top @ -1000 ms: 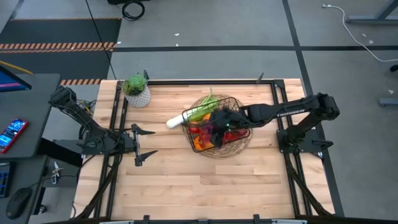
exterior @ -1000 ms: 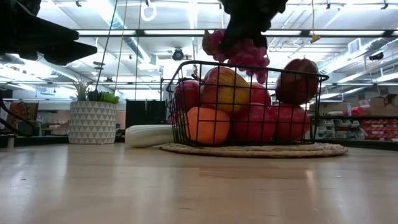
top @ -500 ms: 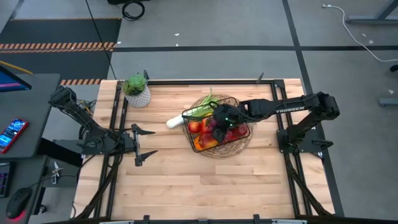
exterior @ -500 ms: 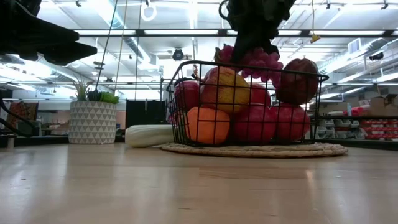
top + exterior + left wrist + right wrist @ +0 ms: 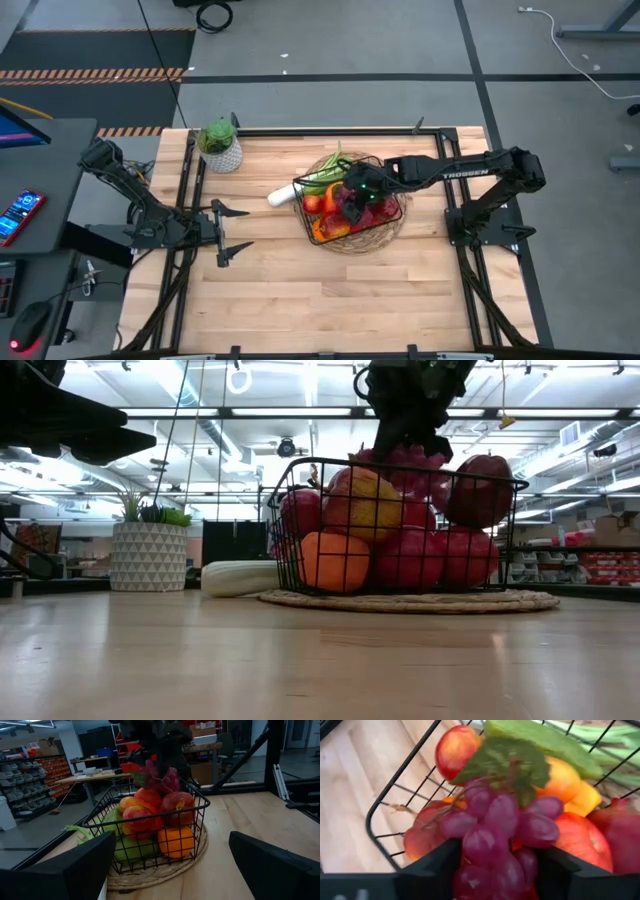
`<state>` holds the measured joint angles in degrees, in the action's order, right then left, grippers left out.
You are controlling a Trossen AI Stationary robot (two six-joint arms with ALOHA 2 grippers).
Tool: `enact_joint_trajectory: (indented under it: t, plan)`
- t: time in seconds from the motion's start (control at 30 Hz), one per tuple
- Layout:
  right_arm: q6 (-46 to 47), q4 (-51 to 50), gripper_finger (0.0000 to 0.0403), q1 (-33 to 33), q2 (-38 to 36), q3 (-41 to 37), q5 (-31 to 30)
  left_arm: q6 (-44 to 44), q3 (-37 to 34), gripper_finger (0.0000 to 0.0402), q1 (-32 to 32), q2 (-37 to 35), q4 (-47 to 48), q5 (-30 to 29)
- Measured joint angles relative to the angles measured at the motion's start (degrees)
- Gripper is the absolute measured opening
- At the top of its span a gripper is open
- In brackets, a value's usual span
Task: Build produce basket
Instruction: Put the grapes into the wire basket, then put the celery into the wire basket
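Basket [image 5: 349, 199] sits on round woven mat [image 5: 410, 600], far-centre of table [image 5: 300, 290], piled with produce: red apples [image 5: 177, 807], orange [image 5: 334, 560], yellow and green pieces. Purple grapes [image 5: 497, 827] rest on top of pile, green leaf attached. Right gripper [image 5: 355, 190] directly above basket, fingers [image 5: 427, 870] flanking grapes, half open and opening around bunch. White-and-green leek [image 5: 300, 188] lies on table outside basket, along its far-left side. Potted plant [image 5: 220, 145] at far-left corner. Left gripper [image 5: 232, 232] waits wide open, empty, near left table edge, well apart from basket.
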<state>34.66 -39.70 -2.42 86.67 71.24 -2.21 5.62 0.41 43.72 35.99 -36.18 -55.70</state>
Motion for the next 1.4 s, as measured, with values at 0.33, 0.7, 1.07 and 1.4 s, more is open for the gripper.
enact_joint_trajectory:
  t: [0.33, 0.7, 1.07, 1.4]
  plan:
    - [-0.79, -0.17, 0.0346, 0.13, -0.15, 0.00, -0.05, 0.01, 0.00, 0.0396, 0.01, 0.00, -0.01, 0.00]
    - [-3.33, -2.14, 0.0379, -3.38, -5.37, 0.00, 9.01, 0.01, -0.01, 0.0396, 0.00, 0.00, -0.02, 0.00]
    - [-12.03, -10.67, 0.0360, -7.40, -20.39, 0.00, -0.82, 0.00, -0.01, 0.0396, 0.01, 0.00, -0.02, 0.00]
    - [-13.13, -10.19, 0.0348, -7.91, -35.03, -9.58, -2.45, 0.00, -0.01, 0.0396, 0.00, 0.00, -0.02, -0.02]
